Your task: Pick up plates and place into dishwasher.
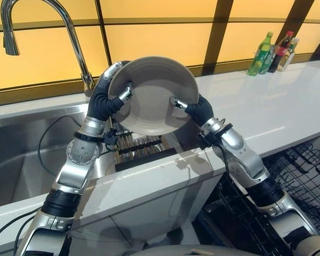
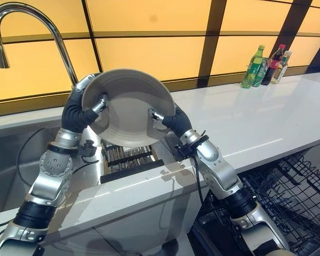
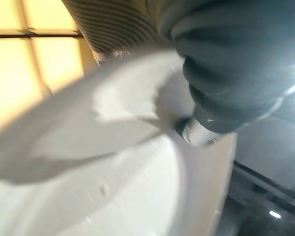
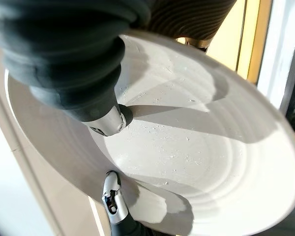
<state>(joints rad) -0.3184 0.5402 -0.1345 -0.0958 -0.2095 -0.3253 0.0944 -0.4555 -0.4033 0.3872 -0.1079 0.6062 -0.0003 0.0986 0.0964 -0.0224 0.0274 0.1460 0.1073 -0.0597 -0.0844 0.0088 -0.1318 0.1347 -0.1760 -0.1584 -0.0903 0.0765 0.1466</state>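
A large pale grey plate (image 1: pixel 152 93) is held tilted, its hollow side facing me, above the sink's inner edge. My left hand (image 1: pixel 108 98) grips its left rim with the thumb on the inside and the fingers behind. My right hand (image 1: pixel 194 109) grips the right rim the same way. In the right wrist view the thumb presses on the plate (image 4: pixel 196 147) inside the rim. The left wrist view shows the plate (image 3: pixel 113 172) close under that hand's dark cover.
A tall curved tap (image 1: pixel 69 32) stands behind the steel sink (image 1: pixel 21 154). A dark slatted rack (image 1: pixel 141 146) lies below the plate. The white counter (image 1: pixel 266 106) runs right, with bottles (image 1: pixel 272 50) at its back. The dishwasher's black wire rack (image 1: pixel 304 176) is pulled out at lower right.
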